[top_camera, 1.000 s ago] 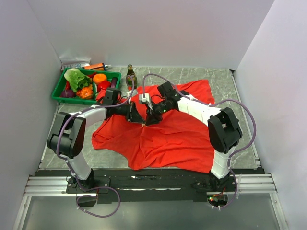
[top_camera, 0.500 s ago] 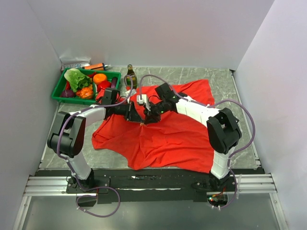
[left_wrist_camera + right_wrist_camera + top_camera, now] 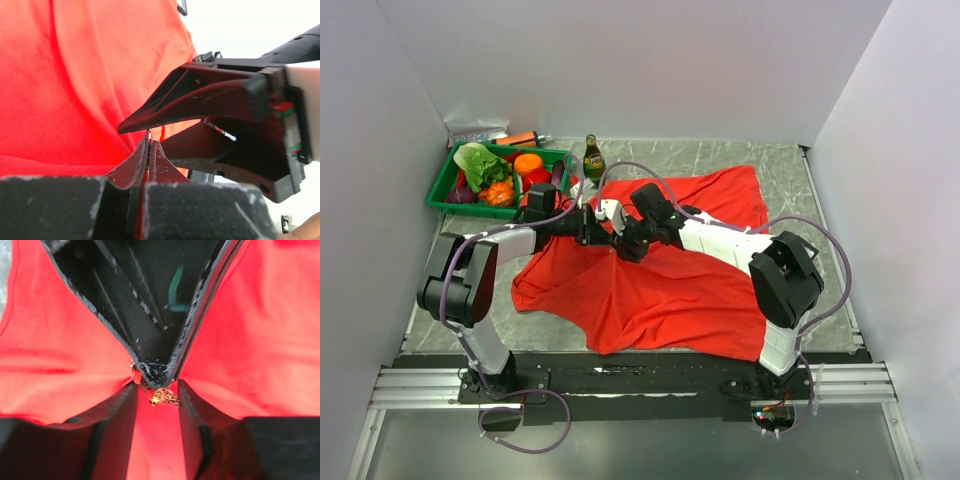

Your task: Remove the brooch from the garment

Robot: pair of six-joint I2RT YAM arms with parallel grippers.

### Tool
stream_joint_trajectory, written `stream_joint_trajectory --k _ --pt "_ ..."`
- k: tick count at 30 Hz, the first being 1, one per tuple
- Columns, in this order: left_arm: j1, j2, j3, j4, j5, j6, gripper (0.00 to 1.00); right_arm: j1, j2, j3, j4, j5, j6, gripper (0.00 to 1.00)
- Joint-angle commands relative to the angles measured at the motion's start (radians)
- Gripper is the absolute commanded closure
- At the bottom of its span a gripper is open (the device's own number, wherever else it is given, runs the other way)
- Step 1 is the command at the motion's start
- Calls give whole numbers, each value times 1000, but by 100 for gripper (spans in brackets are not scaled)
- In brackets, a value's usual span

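My left pincer point(image 3: 149, 145) is clenched beside the brooch point(image 3: 161, 397), right pincer point(image 3: 157, 388) released astride it — I should close on gold only, not the garment point(image 3: 60, 340).

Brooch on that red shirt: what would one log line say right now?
left gripper: shut, tip at brooch | right gripper: open, straddling brooch | garment: spread on table, brooch against it

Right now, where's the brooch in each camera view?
Top external: too small to see; look where the left gripper meets the right gripper on the garment.
Left wrist: not clearly visible; only a thin sliver at the left gripper's tip.
Right wrist: brooch low centre, between the right fingers.
Shared landmark: the left gripper's shut tip.
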State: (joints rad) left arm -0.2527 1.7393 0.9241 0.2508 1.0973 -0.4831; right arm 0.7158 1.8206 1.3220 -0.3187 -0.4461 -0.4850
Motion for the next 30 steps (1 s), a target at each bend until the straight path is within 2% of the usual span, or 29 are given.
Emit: stream_joint_trajectory --k 1,2,5,9,14,18,20,22,23,25,26,28,30 --pt "-10 -43 42 -4 59 34 99 -19 -13 54 -85 -29 109 53" --pt "-11 -44 47 -21 56 64 99 -54 -21 60 -106 -105 159 52" --pt "-8 -50 51 -83 55 128 99 -137 -70 78 -117 -199 235 50" --pt "-8 -63 61 -153 50 199 99 -214 -153 77 -91 -322 255 48" --pt "-8 -73 51 -160 59 202 99 -233 -193 69 -112 -348 211 48" --pt "-8 -81 68 -212 55 233 99 -217 -185 -2 -83 -347 192 48" --pt "-8 -84 94 -257 36 297 99 -194 -185 -32 -65 -307 168 48" --pt "-8 -92 139 -401 4 425 99 -187 -175 -63 -51 -304 167 48" --pt "-8 -93 159 -451 -32 472 99 -174 -169 -66 -60 -278 154 48" --pt "-8 -107 232 -664 -101 701 99 -162 -149 -66 -88 -247 114 49" --pt "-7 -118 252 -730 -135 760 99 -148 -142 -69 -111 -196 99 49" --pt "-3 -165 283 -839 -241 887 99 -144 -141 -96 -114 -149 65 50" --pt "-2 -234 285 -864 -353 925 99 -142 -132 -119 -131 -100 43 50"
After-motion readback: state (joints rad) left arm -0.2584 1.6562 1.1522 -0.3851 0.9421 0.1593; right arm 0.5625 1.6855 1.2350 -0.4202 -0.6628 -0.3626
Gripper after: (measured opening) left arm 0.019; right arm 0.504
